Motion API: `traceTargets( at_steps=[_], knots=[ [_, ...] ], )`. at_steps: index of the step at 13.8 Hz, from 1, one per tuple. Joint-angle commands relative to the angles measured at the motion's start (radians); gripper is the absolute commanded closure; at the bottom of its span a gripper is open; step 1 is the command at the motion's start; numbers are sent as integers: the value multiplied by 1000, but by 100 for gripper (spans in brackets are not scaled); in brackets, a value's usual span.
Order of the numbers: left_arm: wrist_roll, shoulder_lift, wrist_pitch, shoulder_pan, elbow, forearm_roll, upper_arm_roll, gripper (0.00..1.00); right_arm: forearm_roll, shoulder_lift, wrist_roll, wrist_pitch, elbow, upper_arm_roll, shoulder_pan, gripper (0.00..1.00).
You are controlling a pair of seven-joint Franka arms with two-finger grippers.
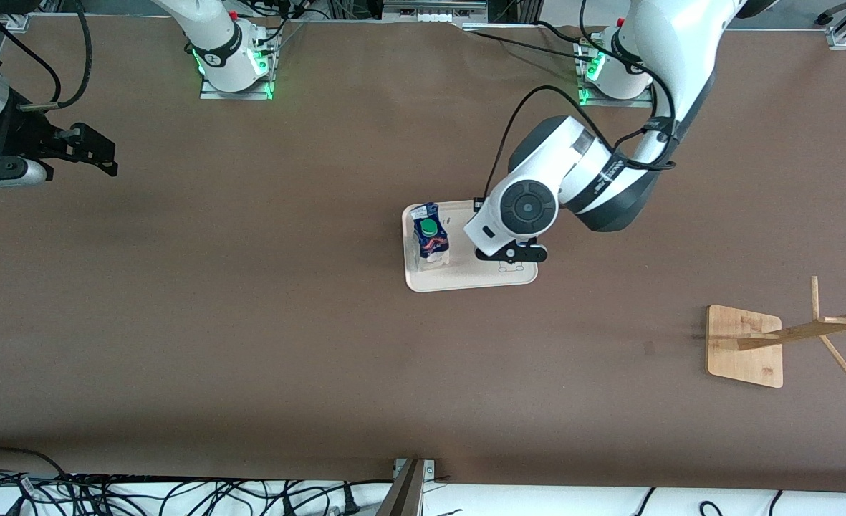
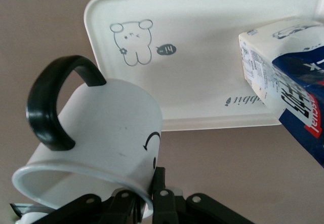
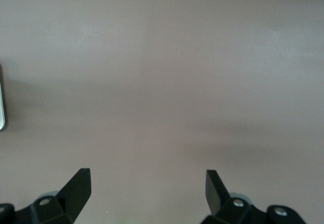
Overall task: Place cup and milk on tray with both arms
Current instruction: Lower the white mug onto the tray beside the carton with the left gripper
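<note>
I've got the left gripper [image 1: 512, 256] in the centre of the front view, over the tray [image 1: 465, 281], at the part of it toward the left arm's end of the table. Its fingers are clamped tight on the rim of the cup [image 2: 96, 138], which shows tilted in the lower left of the left wrist view, black handle up, above the tray's bunny drawing [image 2: 132, 42]. The milk [image 1: 430, 236] stands upright on the tray, on the part toward the right arm's end of the table, green cap showing. My right gripper [image 1: 97, 154] waits at the upper left of the front view, over bare table, jaws spread wide and holding nothing. A bamboo rack [image 1: 745, 345] sits at the lower right.
</note>
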Motion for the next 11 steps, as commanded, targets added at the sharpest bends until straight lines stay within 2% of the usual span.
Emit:
traceTargets(
  at_steps=[1,4,6,8,11],
  knots=[
    [-49,52,24,-35,52,-5,11,100,-9,8,16,-13,27,15,-13,0],
    [-60,87,112,-37,49,-1,40,100,-14,8,14,-10,27,15,-12,0],
    [-68,95,121,-43,43,22,45,100,-8,8,14,-8,27,15,-12,0],
    [-92,115,123,-67,38,105,43,100,-8,8,14,-11,27,15,-13,0],
    [-144,157,124,-94,40,119,46,100,-6,8,16,-11,27,15,-13,0]
  ],
)
